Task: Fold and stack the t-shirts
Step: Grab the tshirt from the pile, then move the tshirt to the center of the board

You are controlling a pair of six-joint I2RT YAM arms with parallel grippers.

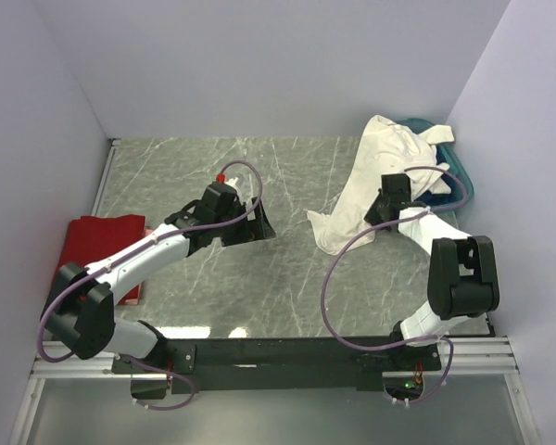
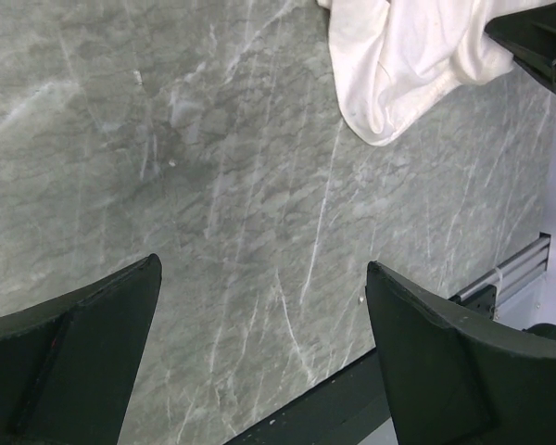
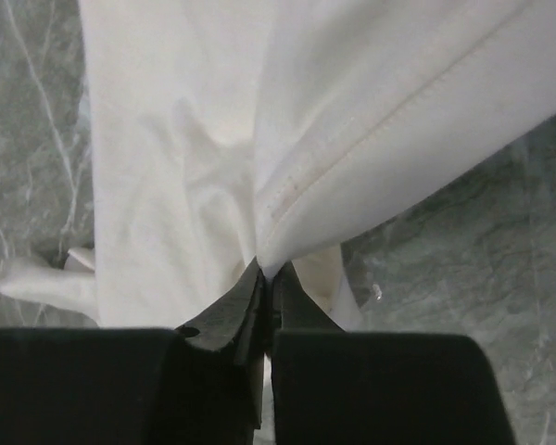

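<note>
The right end effector (image 3: 264,287) is clamped shut on a fold of the white t-shirt (image 3: 185,139), pinching a seamed edge between its fingertips. The shirt spreads away ahead of it, crumpled on the bench (image 1: 259,176), with its far end draped over a teal basin (image 1: 461,181). The left end effector (image 2: 262,266) hangs over the bench with its jaws wide apart, holding nothing. The shirt's nearest edge lies ahead and to its right. The red t-shirt (image 1: 97,236) lies well off to the left.
</note>
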